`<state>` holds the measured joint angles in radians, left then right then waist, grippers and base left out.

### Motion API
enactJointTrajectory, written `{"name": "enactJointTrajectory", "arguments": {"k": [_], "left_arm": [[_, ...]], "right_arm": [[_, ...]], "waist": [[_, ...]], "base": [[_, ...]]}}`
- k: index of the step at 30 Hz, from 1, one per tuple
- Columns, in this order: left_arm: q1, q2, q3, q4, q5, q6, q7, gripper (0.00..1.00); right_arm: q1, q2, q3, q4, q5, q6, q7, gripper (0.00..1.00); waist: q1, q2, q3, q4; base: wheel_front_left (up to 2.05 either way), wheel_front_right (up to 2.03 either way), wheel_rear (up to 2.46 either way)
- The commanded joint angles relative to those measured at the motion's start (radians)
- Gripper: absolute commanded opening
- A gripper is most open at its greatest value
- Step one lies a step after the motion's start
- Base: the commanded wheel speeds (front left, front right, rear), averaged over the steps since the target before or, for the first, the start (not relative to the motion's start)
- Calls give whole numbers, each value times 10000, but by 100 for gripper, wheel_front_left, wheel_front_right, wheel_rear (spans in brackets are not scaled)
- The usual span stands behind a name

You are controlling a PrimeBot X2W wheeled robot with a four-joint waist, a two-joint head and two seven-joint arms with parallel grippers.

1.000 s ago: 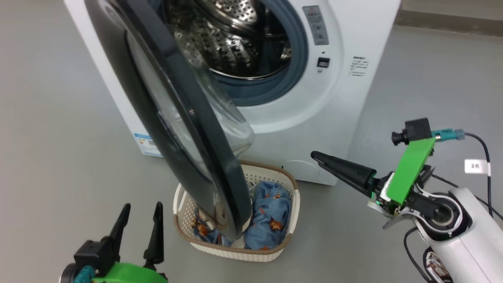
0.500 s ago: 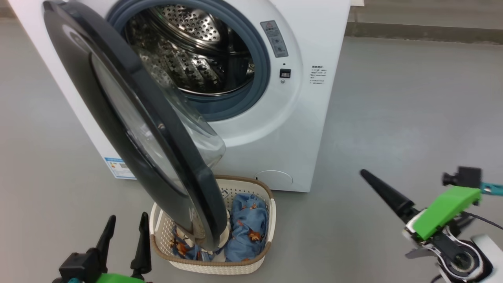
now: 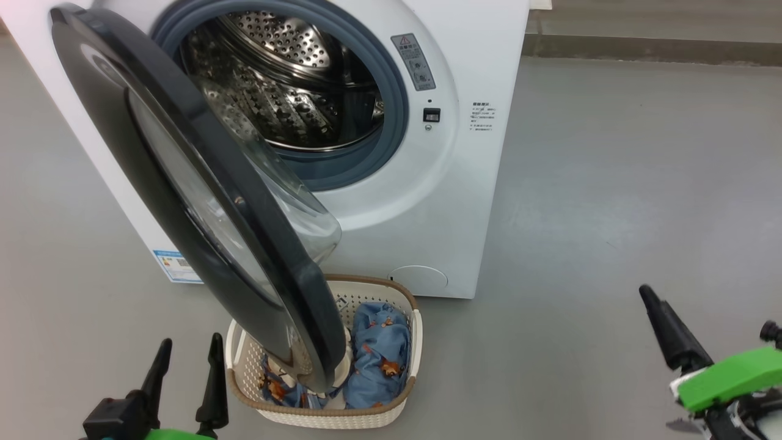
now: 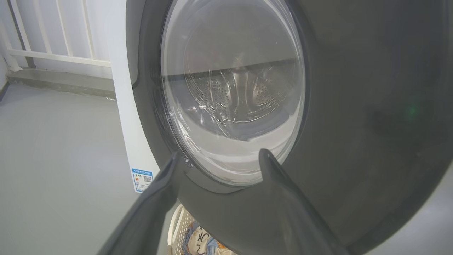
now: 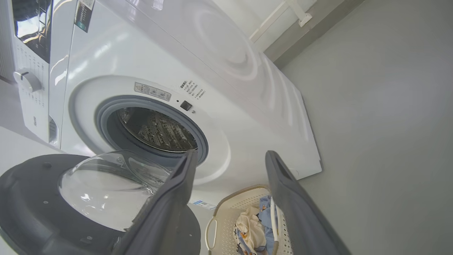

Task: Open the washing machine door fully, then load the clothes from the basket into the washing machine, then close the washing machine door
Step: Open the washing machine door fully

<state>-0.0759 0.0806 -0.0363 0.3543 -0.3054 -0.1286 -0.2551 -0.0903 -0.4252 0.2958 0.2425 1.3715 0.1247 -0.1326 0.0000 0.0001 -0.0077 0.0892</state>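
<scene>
The washing machine door (image 3: 201, 201) stands half-swung, glass bulge facing the drum, just ahead of the left claw (image 3: 190, 340), spread and empty; the right claw (image 5: 230, 153), also spread, is well apart.

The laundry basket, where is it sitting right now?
In the head view the basket sits low, left of centre, on the floor before the washing machine, partly under the lower edge of the open door, just right of the left gripper.

Left jaws apart, empty, facing washing machine door (image 4: 354, 106) glass; basket (image 4: 178, 226) with clothes (image 4: 199, 240) below door rim.
</scene>
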Motion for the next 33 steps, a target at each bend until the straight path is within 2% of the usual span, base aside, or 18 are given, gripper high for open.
{"name": "enactJointTrajectory", "arguments": {"k": [1,5,8,9,17,22,26,33], "left_arm": [[-61,205,341,-320,88,-20,-67,100],[-55,170,320,-324,117,-20,-67,100],[-57,156,305,-324,129,-20,-67,100],[-57,156,305,-324,129,-20,-67,100],[-24,111,349,-352,179,-21,-67,100],[-28,99,351,-379,197,-21,-67,100],[-23,101,352,-389,196,-21,-67,100],[-21,96,327,-388,178,-21,-67,100]], "right_arm": [[-24,-507,413,-93,-375,60,-406,100],[-103,-940,1212,401,-1494,60,-1135,100],[-212,-950,1066,818,-2574,60,-1277,100],[-212,-950,1066,818,-2574,60,-1277,100],[522,177,-1080,15,-6682,60,-1289,100],[1239,980,-2193,-870,-8172,60,-1290,100],[1698,1205,-2371,-1353,-9485,60,-1290,100],[2215,1805,-2863,-1561,-10250,60,-1291,100]], "waist": [[0,-1,-8,-2],[0,-1,-33,15],[0,-1,-37,37],[0,-1,-37,37],[0,-1,-28,101],[0,-1,-14,149],[0,-1,2,161],[0,-1,41,198]], "base": [[0,0,0],[0,0,0],[0,0,0],[0,0,0],[0,0,0],[0,0,0],[0,0,0],[0,0,0]]}}
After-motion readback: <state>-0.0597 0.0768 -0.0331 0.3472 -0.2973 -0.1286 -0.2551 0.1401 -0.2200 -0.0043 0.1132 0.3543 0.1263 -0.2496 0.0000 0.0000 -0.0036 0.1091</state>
